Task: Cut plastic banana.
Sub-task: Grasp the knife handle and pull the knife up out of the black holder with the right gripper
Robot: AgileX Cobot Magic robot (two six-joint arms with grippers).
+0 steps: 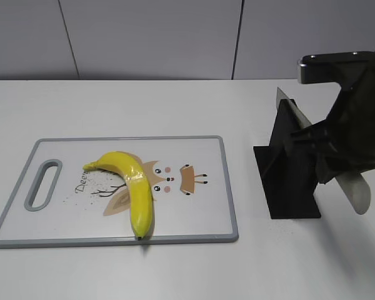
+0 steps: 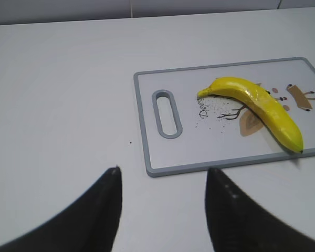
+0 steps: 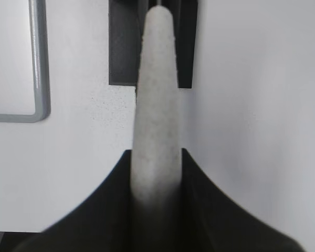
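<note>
The plastic banana (image 1: 134,184) is glossy yellow and curved, and lies on the white cutting board (image 1: 200,212) with its dark tip at the near edge. It also shows in the left wrist view (image 2: 262,105). My right gripper (image 1: 325,156) is shut on a knife (image 3: 156,79) with a pale speckled handle, beside the black knife stand (image 1: 287,187), well right of the board. The grey blade (image 1: 290,109) points up and left over the stand. My left gripper (image 2: 163,170) is open and empty, above bare table near the board's handle end.
The board (image 2: 147,131) has a grey rim, a slot handle (image 1: 42,184) at its left end and a cartoon print. The stand's base (image 3: 121,42) lies just right of the board. A grey wall stands behind the white table.
</note>
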